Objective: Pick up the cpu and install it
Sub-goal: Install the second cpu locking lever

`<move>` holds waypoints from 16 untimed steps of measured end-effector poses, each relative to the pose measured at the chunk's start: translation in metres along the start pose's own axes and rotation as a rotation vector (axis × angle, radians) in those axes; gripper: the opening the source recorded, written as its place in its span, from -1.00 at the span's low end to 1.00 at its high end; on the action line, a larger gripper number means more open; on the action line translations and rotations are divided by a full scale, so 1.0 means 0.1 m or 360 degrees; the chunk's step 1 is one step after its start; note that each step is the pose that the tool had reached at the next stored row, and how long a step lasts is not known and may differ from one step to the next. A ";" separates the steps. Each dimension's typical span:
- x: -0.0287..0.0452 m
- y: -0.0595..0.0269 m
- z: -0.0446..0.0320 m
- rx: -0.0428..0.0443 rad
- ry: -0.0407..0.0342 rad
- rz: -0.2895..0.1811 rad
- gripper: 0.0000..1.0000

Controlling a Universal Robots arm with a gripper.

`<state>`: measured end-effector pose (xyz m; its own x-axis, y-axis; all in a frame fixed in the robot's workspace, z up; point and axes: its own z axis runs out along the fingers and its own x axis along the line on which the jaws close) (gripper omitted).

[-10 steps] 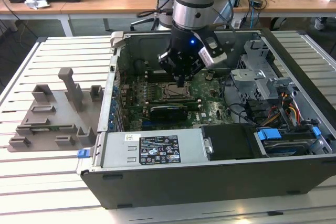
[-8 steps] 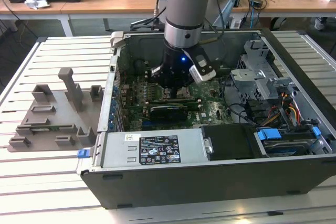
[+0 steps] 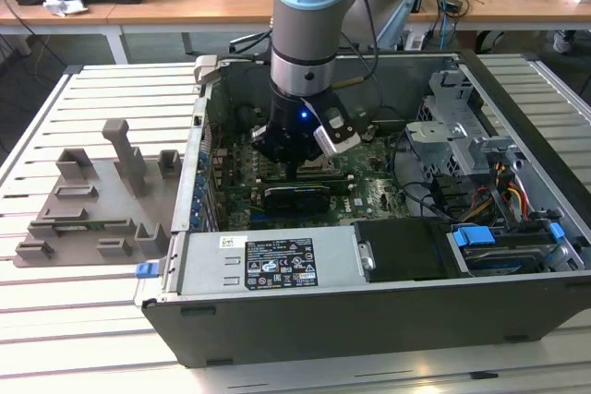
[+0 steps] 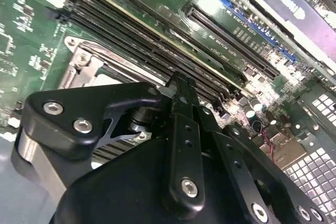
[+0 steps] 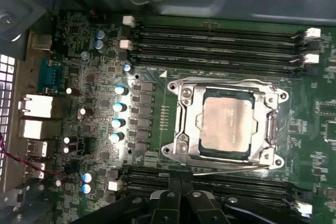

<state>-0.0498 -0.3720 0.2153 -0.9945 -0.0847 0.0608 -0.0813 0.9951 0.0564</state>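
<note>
Fingers (image 5: 178, 195) are pressed together and empty, hovering just beside the socket frame (image 5: 181, 124). Cpu (image 5: 227, 124) lies flat inside that frame on the motherboard (image 5: 94, 103). Verify even seating before any downward pressure.

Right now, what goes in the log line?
cpu: in socket | claw: above motherboard, holding nothing seen
</note>
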 end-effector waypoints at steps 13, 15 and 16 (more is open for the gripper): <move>0.058 0.065 0.110 -0.0059 0.0001 -0.0120 -0.79; 0.055 0.079 0.118 -0.0069 0.0000 -0.0128 -0.79; 0.055 0.082 0.124 -0.0074 0.0000 -0.0132 -0.79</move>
<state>-0.0567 -0.3637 0.2038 -0.9846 -0.1665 0.0539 -0.1601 0.9812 0.1076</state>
